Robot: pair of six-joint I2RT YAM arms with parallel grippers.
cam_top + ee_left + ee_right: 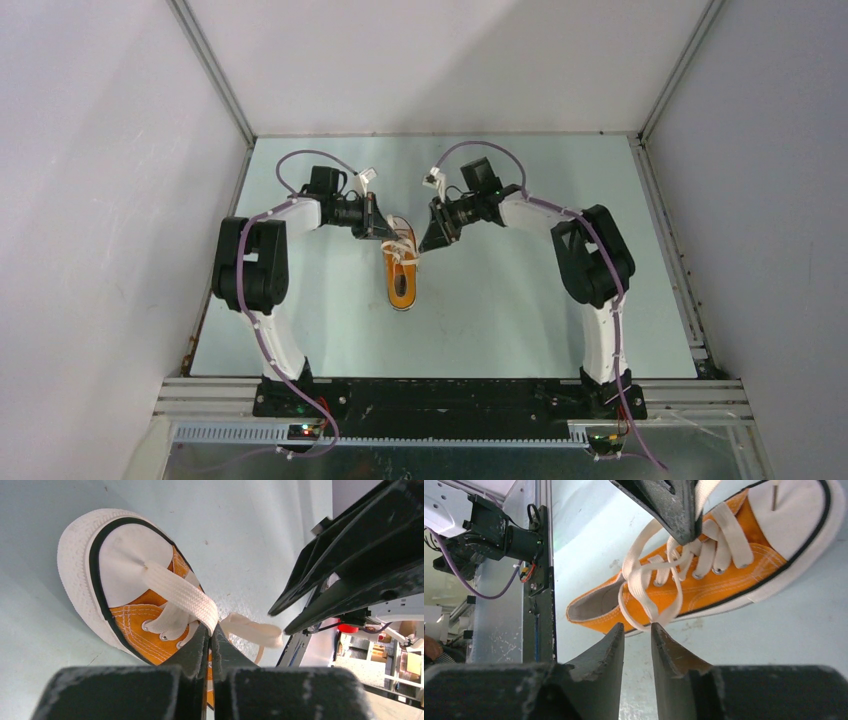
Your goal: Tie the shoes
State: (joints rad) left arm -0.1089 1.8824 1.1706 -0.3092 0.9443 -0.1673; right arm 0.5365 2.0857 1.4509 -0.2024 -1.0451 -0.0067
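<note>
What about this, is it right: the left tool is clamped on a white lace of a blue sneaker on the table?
One thing is wrong: the sneaker is orange, not blue, as the left wrist view shows. The rest holds: the left tool is clamped on a white lace of that sneaker on the table.

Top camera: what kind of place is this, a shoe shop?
Not a shop; most likely a robot lab's test booth. Plain white walls box in a pale table. A left arm and a right arm are bolted at its near edge, and one orange sneaker lies alone between them.
</note>
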